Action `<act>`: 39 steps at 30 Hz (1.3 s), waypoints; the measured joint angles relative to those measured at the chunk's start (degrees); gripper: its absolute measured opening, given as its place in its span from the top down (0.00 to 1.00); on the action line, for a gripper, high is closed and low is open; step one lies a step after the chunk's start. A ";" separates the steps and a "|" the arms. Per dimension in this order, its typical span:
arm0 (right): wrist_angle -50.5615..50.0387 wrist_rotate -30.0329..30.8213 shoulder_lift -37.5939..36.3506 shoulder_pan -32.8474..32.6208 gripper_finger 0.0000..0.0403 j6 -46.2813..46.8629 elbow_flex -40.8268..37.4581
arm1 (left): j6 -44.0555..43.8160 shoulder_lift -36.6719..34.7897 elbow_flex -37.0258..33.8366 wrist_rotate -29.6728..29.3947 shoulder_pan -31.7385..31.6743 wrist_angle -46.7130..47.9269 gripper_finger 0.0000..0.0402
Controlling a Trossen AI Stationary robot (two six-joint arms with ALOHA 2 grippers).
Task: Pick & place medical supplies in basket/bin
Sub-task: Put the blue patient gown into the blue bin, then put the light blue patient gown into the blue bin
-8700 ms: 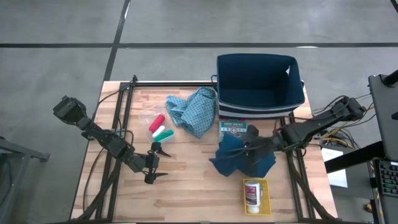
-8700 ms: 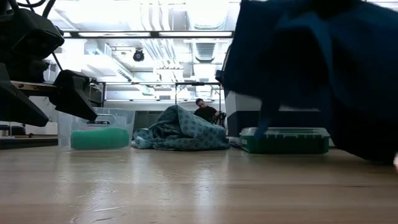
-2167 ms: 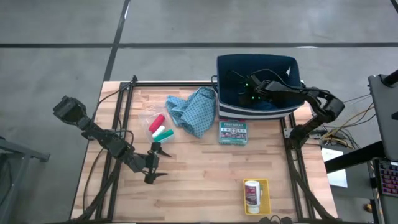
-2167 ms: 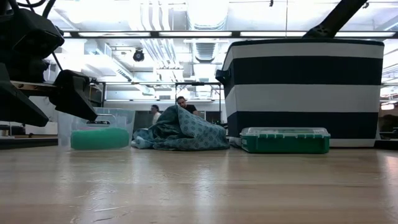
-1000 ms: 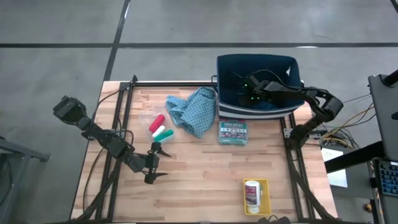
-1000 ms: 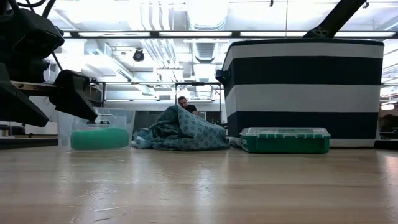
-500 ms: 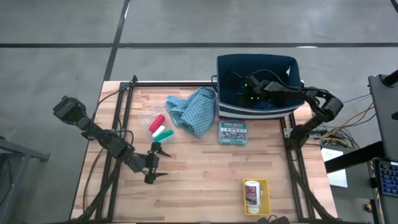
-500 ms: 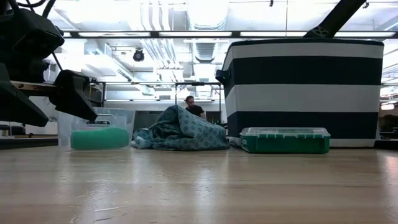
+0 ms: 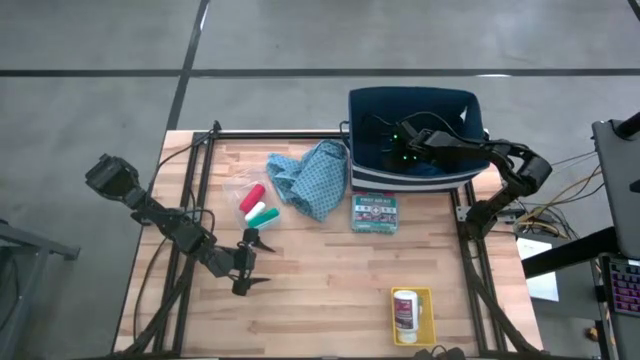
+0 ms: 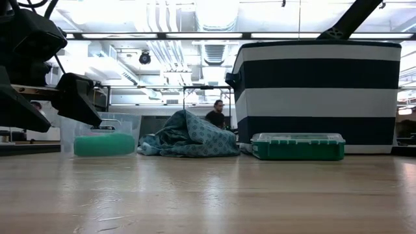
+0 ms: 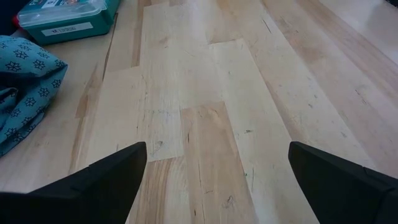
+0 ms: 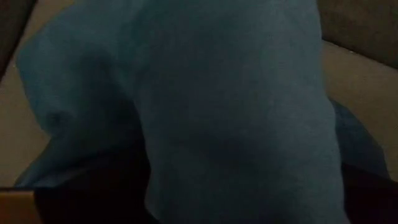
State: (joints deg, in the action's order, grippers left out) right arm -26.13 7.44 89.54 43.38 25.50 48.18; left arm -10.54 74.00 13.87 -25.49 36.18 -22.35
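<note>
From above, your right hand [image 9: 385,140] reaches into the navy striped fabric basket [image 9: 417,180], grip unreadable, with four supplies left on the wooden worktop [image 9: 320,290]; its wrist view shows the dark teal folded cloth [image 12: 230,112] inside; your left hand [image 11: 214,180] gapes empty.

Overhead light even, soft shadows under arms on wood table [image 9: 320,300]. Low view: ceiling strip lights [image 10: 195,13] blown out, glare streaks on tabletop near the striped basket [image 10: 318,97], foreground arm dark and out of focus. Left wrist view bright, sharp, fingers [image 11: 106,180] in silhouette. Right wrist view v. dim, dark teal cloth [image 12: 236,112] fills it, soft/blurry.
</note>
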 joint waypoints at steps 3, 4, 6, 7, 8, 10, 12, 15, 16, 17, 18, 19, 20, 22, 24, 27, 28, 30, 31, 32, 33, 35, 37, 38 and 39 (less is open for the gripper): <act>0.03 0.02 0.00 0.00 0.27 -0.02 0.00 | 0.00 0.00 0.00 0.00 0.02 0.00 0.01; 0.04 0.02 0.00 0.00 0.27 -0.04 0.00 | 0.00 0.00 0.00 0.00 0.00 0.00 0.01; 0.02 0.02 -0.08 0.00 0.26 0.00 0.00 | 0.00 -0.02 0.00 0.00 0.02 0.00 0.01; 0.02 0.00 -0.18 0.00 0.26 0.00 0.00 | 0.00 0.00 0.00 0.00 0.01 0.00 0.01; 0.02 0.00 -0.35 0.00 0.26 0.00 0.00 | 0.00 -0.02 0.00 0.00 0.01 0.00 0.01; -0.16 -0.02 -0.86 0.00 0.26 0.00 0.14 | 0.00 -0.01 0.00 0.01 0.01 0.00 0.01; -0.28 -0.07 -1.57 0.00 0.27 0.00 0.48 | 0.00 -0.01 0.00 0.00 0.02 0.00 0.01; -0.69 -0.22 -3.48 -0.02 0.29 0.02 1.05 | 0.01 -0.02 0.00 0.00 0.02 0.00 0.01; -0.57 -0.24 -4.19 -0.03 0.29 0.02 1.17 | 0.02 -0.01 0.00 0.00 0.02 0.00 0.01; -0.60 -0.26 -4.97 -0.12 0.29 0.02 1.20 | 0.00 0.00 0.00 0.00 0.02 0.00 0.01; -0.68 -0.26 -5.81 -0.29 0.29 0.02 1.22 | 0.00 0.00 0.00 0.00 0.02 0.00 0.01; -0.68 -0.26 -6.79 -0.39 0.30 0.02 1.22 | 0.01 0.00 0.00 0.00 0.00 0.00 0.01; -0.66 -0.28 -7.87 -0.53 0.30 0.02 1.22 | 0.02 0.00 0.00 0.00 0.02 0.00 0.01; -0.61 -0.28 -10.03 -0.80 0.29 0.02 1.22 | 0.01 0.00 0.00 0.00 0.01 0.00 0.01; -0.63 -0.26 -12.33 -1.12 0.29 0.04 1.22 | 0.00 0.00 0.00 0.01 0.01 0.00 0.01; -0.45 -0.24 -15.90 -1.74 0.28 0.04 1.26 | 0.00 0.00 0.00 0.00 0.02 0.00 0.01; -0.23 -0.25 -17.08 -2.02 0.28 0.02 1.28 | 0.00 0.00 0.00 0.00 0.00 0.00 0.01; 0.21 -0.23 -19.40 -2.57 0.27 -0.02 1.31 | 0.00 0.00 0.00 0.00 0.02 0.00 0.01; 0.30 -0.24 -20.64 -2.74 0.27 -0.06 1.31 | 0.00 0.00 0.00 0.00 0.01 0.00 0.01; 0.81 -0.20 -21.75 -3.02 0.27 -0.12 1.31 | 0.02 -0.01 0.00 0.00 0.00 0.00 0.01; 1.41 -0.20 -22.87 -3.16 0.27 -0.14 1.31 | 0.00 -0.01 0.00 0.00 0.02 0.00 0.01; 1.92 -0.19 -25.24 -3.45 0.27 -0.13 1.31 | 0.02 0.00 0.00 0.00 0.00 0.00 0.01; 2.76 -0.18 -27.29 -3.79 0.28 0.02 1.33 | 0.00 -0.02 0.00 0.02 0.00 0.00 0.01; 2.93 -0.24 -28.35 -3.93 0.28 0.02 1.33 | 0.00 0.00 0.00 0.00 0.00 0.00 0.01; 3.19 -0.27 -29.25 -4.16 0.29 0.02 1.33 | 0.01 0.00 0.00 0.00 0.02 0.00 0.01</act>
State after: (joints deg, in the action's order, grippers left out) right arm -22.94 7.17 60.29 39.21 25.52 49.52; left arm -10.53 74.00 13.87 -25.50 36.21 -22.35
